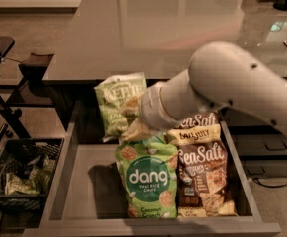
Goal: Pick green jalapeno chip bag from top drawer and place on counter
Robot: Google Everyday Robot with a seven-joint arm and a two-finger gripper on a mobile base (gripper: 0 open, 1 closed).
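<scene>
The green jalapeno chip bag (114, 104), dull green with pale "Kettle" lettering, hangs upright above the back of the open top drawer (84, 181), in front of the counter's edge. My gripper (134, 118) is shut on the bag's right side, at the end of the white arm that reaches in from the right. The arm hides part of the bag. The glossy grey counter (148, 28) lies just behind and above the bag.
A brighter green "dang" bag (147, 179) and a brown "Sea Salt" bag (202, 177) lie in the drawer's right half. A black wire basket (19, 179) with packets sits on the floor at left. A dark stand (32, 63) is beside the counter.
</scene>
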